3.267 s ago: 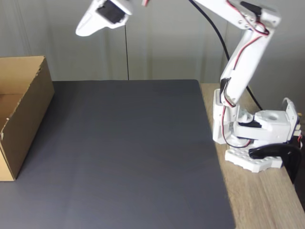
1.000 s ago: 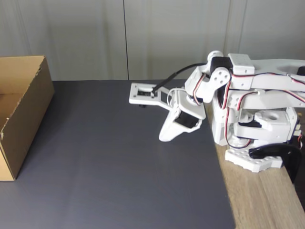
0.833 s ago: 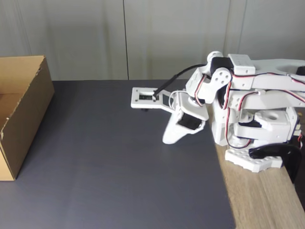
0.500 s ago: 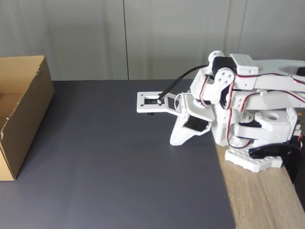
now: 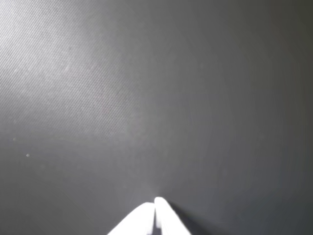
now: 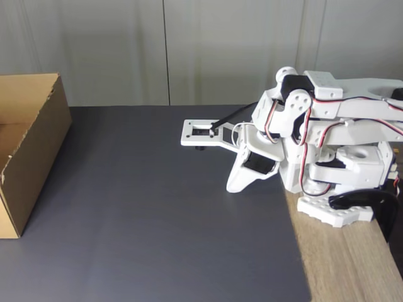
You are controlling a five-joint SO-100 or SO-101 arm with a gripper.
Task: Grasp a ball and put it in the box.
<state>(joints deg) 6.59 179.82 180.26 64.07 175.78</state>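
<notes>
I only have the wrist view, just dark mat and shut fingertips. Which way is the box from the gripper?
Observer: In the fixed view the box stands at the far left edge of the mat, well apart from the gripper on the right.
Operator: How is the arm posed?
Observer: Folded low over its base, fingertips pointing down toward the mat.
Operator: What does the base sit on?
Observer: A wooden table, just beyond the mat's right edge.
</notes>
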